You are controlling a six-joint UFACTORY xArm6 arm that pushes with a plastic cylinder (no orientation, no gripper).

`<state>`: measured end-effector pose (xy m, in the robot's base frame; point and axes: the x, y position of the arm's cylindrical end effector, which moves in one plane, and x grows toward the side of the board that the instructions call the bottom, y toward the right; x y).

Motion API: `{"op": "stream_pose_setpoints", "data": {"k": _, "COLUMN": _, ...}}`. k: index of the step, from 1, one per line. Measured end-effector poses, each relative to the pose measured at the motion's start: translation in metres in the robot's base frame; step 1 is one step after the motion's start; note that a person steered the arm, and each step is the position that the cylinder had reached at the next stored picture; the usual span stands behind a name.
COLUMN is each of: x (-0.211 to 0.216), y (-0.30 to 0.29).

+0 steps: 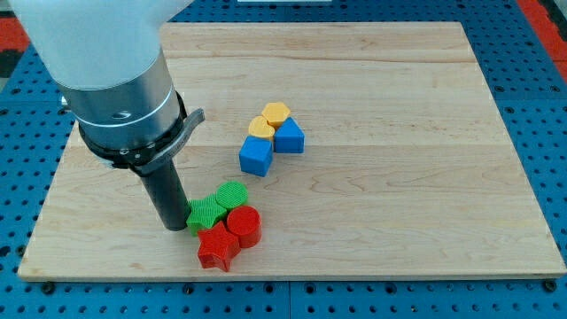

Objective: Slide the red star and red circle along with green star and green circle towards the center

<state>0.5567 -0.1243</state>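
Four task blocks sit clustered at the lower middle-left of the wooden board [399,133]. The green circle [232,194] is at the cluster's top, the green star [205,213] at its left, the red circle [244,224] at its right and the red star [218,247] at its bottom. They touch one another. My tip [174,228] is on the board just left of the green star, touching it or nearly so. The rod rises up and left into the silver arm housing [124,89].
A second cluster lies near the board's centre: a yellow hexagon [276,112], a yellow heart-like block [260,128], a blue block [290,137] and a blue cube [256,156]. Blue pegboard [532,53] surrounds the board.
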Motion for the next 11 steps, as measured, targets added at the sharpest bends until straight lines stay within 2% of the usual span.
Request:
{"op": "stream_pose_setpoints", "data": {"k": 1, "x": 0.0, "y": -0.002}}
{"op": "stream_pose_setpoints", "data": {"k": 2, "x": 0.016, "y": -0.035}}
{"op": "stream_pose_setpoints", "data": {"k": 3, "x": 0.06, "y": -0.058}}
{"op": "stream_pose_setpoints", "data": {"k": 5, "x": 0.062, "y": -0.05}}
{"op": "stream_pose_setpoints", "data": {"k": 6, "x": 0.062, "y": -0.011}}
{"op": "stream_pose_setpoints", "data": {"k": 7, "x": 0.062, "y": 0.056}}
{"op": "stream_pose_setpoints", "data": {"k": 11, "x": 0.062, "y": 0.111}}
